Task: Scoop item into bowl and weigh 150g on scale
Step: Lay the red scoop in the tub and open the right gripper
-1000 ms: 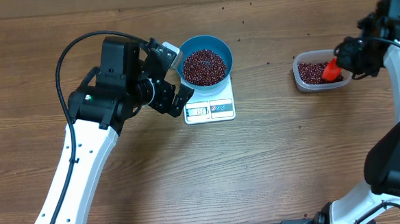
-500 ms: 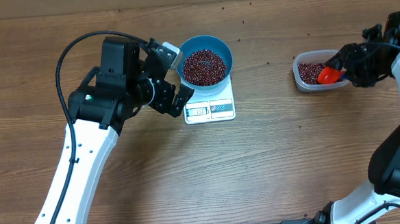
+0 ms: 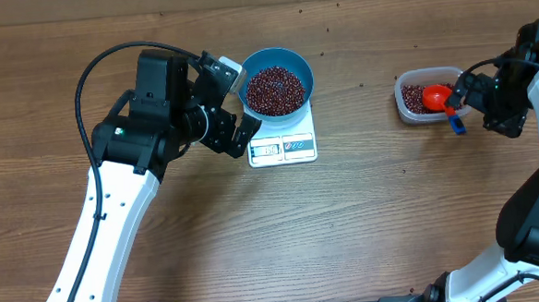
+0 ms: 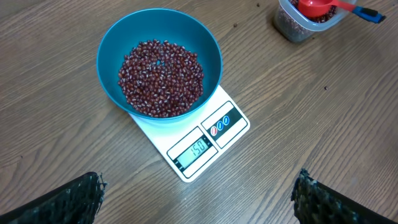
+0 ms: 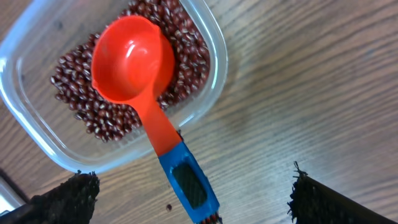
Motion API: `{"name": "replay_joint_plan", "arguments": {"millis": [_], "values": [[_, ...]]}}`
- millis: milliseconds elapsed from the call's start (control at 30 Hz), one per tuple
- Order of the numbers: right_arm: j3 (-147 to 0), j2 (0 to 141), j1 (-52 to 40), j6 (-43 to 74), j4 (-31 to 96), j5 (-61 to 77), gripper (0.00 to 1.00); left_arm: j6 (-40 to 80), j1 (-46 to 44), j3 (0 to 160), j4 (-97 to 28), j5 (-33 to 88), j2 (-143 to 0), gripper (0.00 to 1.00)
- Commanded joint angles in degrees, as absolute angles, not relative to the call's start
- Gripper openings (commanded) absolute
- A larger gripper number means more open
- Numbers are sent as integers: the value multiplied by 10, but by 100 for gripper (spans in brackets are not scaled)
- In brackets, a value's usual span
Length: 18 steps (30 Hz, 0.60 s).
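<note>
The light-blue bowl (image 3: 277,80) (image 4: 159,62) stands on the white scale (image 3: 284,147) (image 4: 205,140) and holds a heap of red-brown beans (image 4: 160,78). The scale's display reads 150. My left gripper (image 3: 241,102) (image 4: 199,208) is open just left of the scale, with only bare wood between its fingers. My right gripper (image 3: 471,102) (image 5: 196,202) is open beside the clear tub (image 3: 428,95) (image 5: 211,56). The red scoop (image 3: 439,96) (image 5: 130,59) rests with its cup on the tub's beans (image 5: 74,106). Its blue handle (image 5: 186,183) sticks out between the open fingers, untouched.
A few stray beans dot the wooden table (image 3: 365,211). The tub and scoop (image 4: 320,7) also show at the top right of the left wrist view. A black cable (image 3: 90,77) loops over the left arm.
My right gripper has opened and let go of the scoop, which now lies in the tub. The right arm has drawn back a little toward me. The left arm has not moved.
</note>
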<state>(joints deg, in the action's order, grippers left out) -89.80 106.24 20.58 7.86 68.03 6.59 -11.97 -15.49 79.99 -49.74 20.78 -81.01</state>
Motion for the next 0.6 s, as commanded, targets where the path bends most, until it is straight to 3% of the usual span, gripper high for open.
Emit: {"name": "replay_joint_plan", "arguments": {"millis": [0,267,567], "values": [[-936,1035,206,70,688,76,100,-111,-154,813,-495,204,-806,99],[-1060,924,206,10,796,250,100,-111,-154,813,-495,204,-806,100],[-1091,808,206,10,835,257,100,-111,-154,813,-495,204,-806,100]]}}
